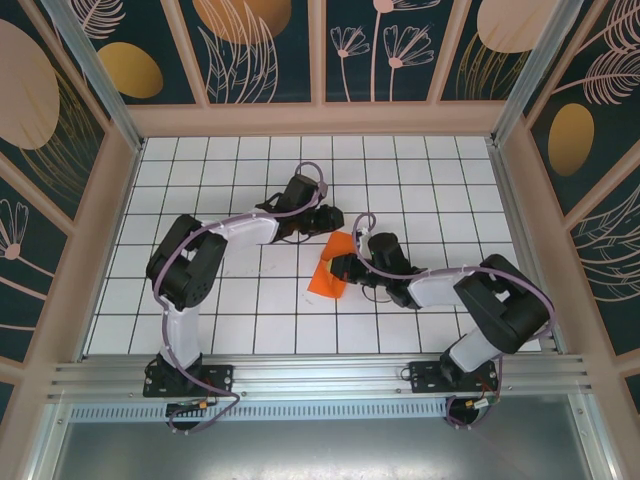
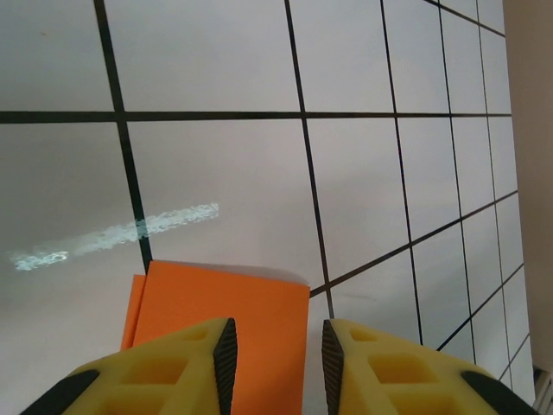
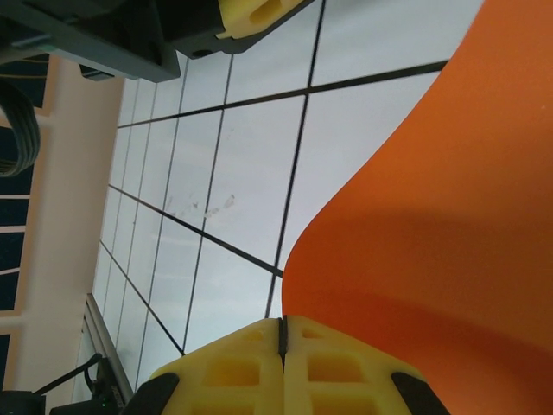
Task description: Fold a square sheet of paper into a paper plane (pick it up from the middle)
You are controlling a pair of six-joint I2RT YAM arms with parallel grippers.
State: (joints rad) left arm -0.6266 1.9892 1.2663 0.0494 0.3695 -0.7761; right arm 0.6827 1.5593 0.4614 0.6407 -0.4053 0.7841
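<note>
The paper [image 1: 328, 275] lies near the middle of the counter [image 1: 220, 170], a little toward the right arm's side. It is not a flat square: in the left wrist view the paper [image 2: 225, 303] shows two layers with one edge slightly shifted. From this I judge that at least one fold is made, but there is no dart shape yet. One part rests on the counter and another part is raised in a curve.

The right gripper [image 1: 347, 266] is at the middle of the paper. In its own view the right gripper [image 3: 282, 346] has its fingers pressed together with only a thin line between them. The paper [image 3: 449, 216] rises from that line, so it seems pinched there.

The left gripper [image 1: 328, 218] is just beyond the counter's middle, over the far edge of the paper. The left gripper [image 2: 276, 354] has a narrow gap between its fingers and holds nothing.

The paper is very light, thin and soft, so it bends easily and could slip or tear. I think it is best to take it at an edge or a crease, with gentle pressure
</note>
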